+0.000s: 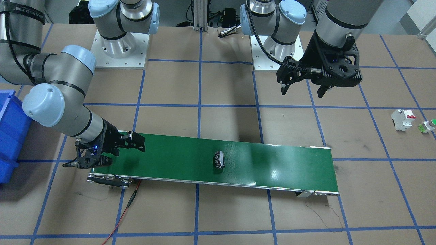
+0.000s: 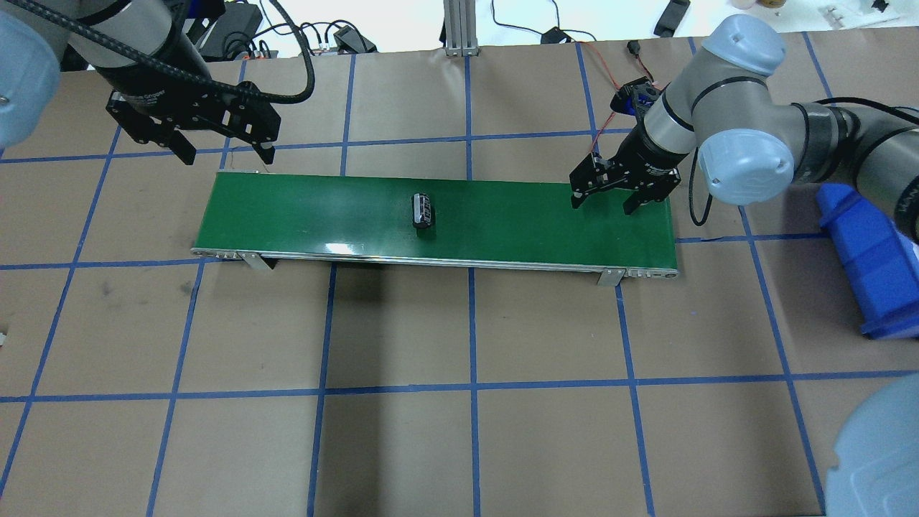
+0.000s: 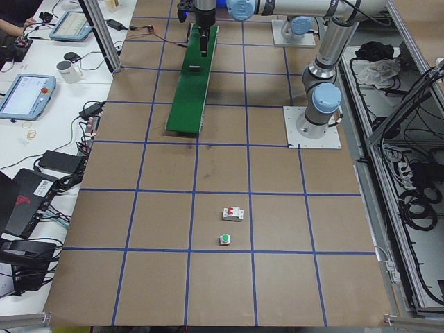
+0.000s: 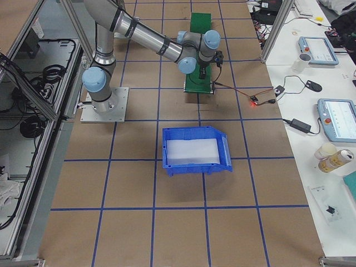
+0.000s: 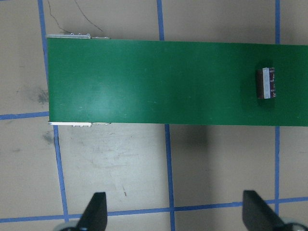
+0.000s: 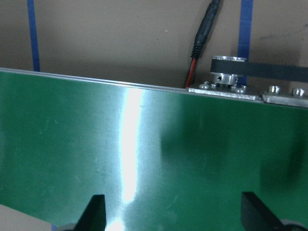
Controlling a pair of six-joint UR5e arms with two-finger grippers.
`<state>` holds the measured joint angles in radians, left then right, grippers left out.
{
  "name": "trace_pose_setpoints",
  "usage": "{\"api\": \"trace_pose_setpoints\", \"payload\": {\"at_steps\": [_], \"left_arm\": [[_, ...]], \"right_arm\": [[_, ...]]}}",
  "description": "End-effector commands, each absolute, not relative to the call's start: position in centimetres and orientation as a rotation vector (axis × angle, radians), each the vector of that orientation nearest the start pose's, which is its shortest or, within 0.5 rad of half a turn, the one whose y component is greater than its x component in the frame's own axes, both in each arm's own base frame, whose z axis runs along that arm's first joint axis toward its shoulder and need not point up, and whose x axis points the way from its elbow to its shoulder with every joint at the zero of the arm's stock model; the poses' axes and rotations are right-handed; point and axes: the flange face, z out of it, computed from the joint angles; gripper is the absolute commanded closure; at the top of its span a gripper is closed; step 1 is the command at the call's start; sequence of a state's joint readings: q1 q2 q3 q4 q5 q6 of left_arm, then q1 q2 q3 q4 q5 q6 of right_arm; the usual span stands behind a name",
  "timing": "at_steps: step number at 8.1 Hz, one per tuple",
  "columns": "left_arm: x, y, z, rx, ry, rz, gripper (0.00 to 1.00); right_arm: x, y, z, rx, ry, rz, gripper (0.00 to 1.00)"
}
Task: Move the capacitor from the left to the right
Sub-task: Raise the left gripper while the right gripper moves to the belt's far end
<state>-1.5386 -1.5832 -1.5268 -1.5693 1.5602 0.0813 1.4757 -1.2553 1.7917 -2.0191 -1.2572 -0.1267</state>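
Capacitor is lying on its side, about halfway along the green conveyor belt. There are pale silvery markings down its dark body, but the print is too small to read. The left gripper hangs above the table just off the belt's left end, well apart from the capacitor, fingers spread with nothing between them. Its wrist camera looks straight down and has the capacitor out at the right edge of the view. The right gripper sits low over the belt's right end, fingers apart too and empty, the capacitor well short of it. Beyond that end stands the blue bin, with something pale inside that I can't make out. Away past the left end, the white breaker and the green-capped button sit side by side on the table.
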Motion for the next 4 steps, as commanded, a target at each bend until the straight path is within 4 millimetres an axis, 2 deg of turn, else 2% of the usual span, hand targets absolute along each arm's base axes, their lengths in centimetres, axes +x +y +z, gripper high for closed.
{"api": "trace_pose_setpoints", "payload": {"at_steps": [1,4], "left_arm": [[-11.8,-50.41,50.32,0.08,3.147,-0.051,0.0],[-11.81,-50.34,50.62,0.08,3.147,-0.061,0.0]], "right_arm": [[11.0,-57.36,25.72,-0.029,2.818,0.092,0.0],[11.0,-57.23,25.53,-0.031,2.819,0.096,0.0]]}}
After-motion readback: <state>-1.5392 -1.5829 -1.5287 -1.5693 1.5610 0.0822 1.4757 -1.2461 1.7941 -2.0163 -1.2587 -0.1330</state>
